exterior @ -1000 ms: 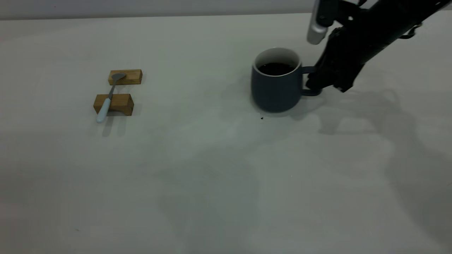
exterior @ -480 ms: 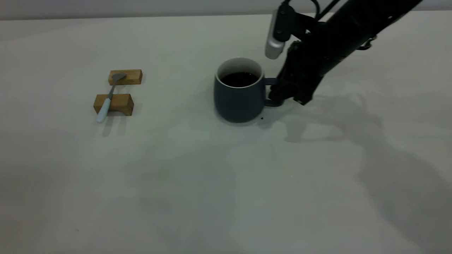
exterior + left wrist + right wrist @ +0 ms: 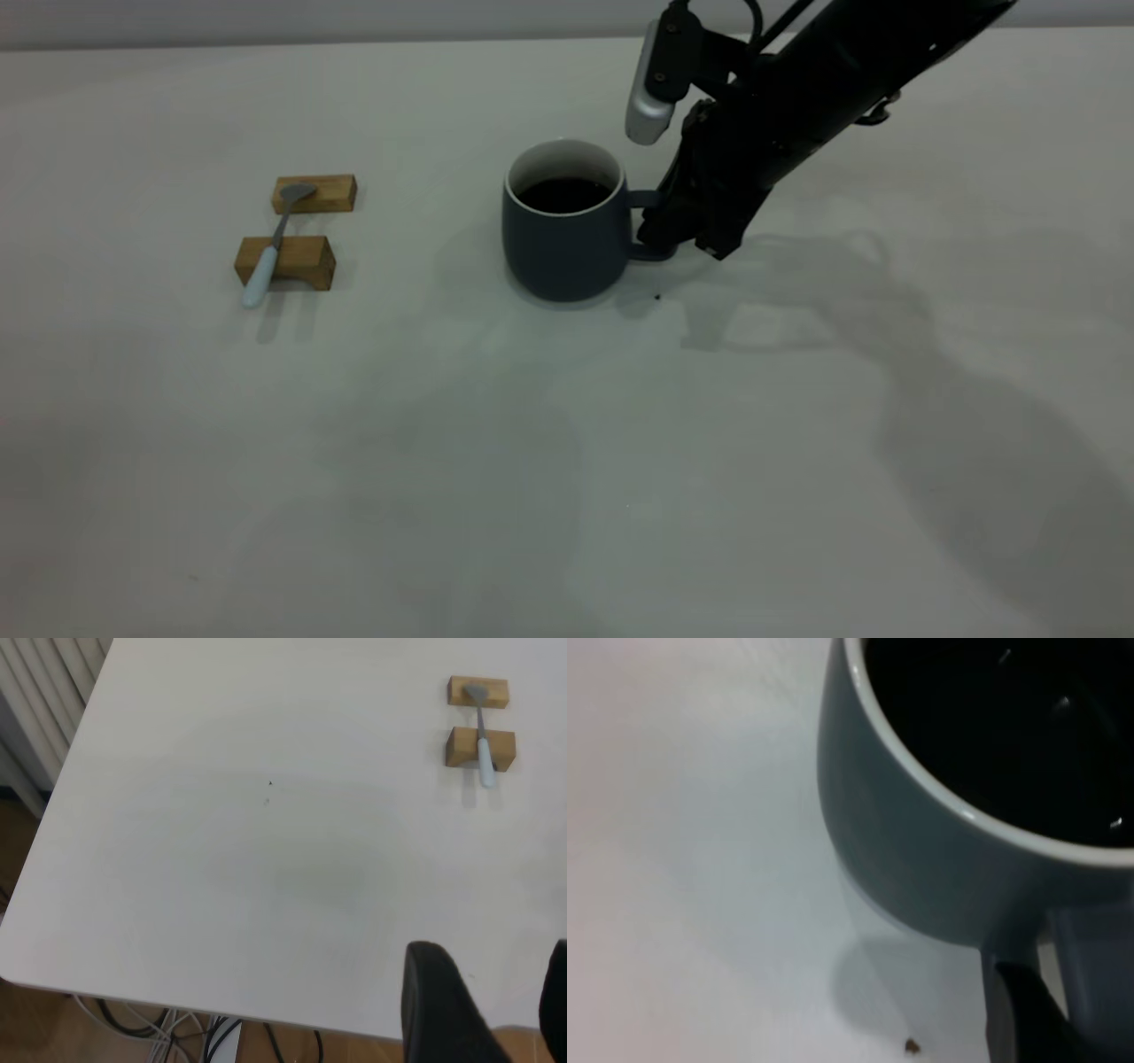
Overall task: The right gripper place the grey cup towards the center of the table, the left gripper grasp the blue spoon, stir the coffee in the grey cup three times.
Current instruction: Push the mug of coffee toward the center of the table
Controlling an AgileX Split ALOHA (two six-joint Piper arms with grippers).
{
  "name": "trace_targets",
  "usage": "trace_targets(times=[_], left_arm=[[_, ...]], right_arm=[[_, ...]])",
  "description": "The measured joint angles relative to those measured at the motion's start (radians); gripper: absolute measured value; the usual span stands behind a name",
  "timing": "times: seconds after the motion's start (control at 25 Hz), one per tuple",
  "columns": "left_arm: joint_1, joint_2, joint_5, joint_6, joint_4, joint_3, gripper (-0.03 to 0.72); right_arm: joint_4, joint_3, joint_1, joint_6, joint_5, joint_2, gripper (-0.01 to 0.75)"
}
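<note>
Near the middle of the counter [image 3: 567, 461] sits the grey cup [image 3: 560, 239], upright, with coffee [image 3: 564, 194] dark and flat well below its white rim. I have the right gripper [image 3: 666, 232] at the cup's handle, its jaws closed on the loop, because that is the one part that lets me move a full cup without tipping it; my wrist camera shows a dark finger [image 3: 1021, 1014] right against the handle. I judge the placing step close to done, with the release yet to come.

Off to the left, well apart from the cup, the blue spoon [image 3: 272, 250] lies bridged across two wooden blocks [image 3: 285, 262], bowl on the far one, handle overhanging the near one. That lifts it clear of the surface so jaws can close around the handle. The left gripper [image 3: 483, 1014] hangs near the counter's edge, jaws apart and holding nothing.

The counter is plain, off-white and matte, with a small dark speck [image 3: 656, 297] just beside the cup. Past its edge the left wrist camera shows cables on a wooden floor and a ribbed white panel.
</note>
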Motion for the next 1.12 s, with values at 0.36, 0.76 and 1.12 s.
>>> trace_targets(times=[0.36,0.76,1.12], left_arm=[[0.0,0.0,0.0,0.0,0.0,0.0,0.359],[0.0,0.0,0.0,0.0,0.0,0.0,0.359],[0.0,0.0,0.0,0.0,0.0,0.0,0.359]], right_arm=[[0.01,-0.006,-0.001,0.0,0.007,0.006,0.174],[0.022,-0.006,-0.002,0.002,0.003,0.01,0.451],[0.009,0.092,-0.04,0.034,-0.028,-0.095,0.519]])
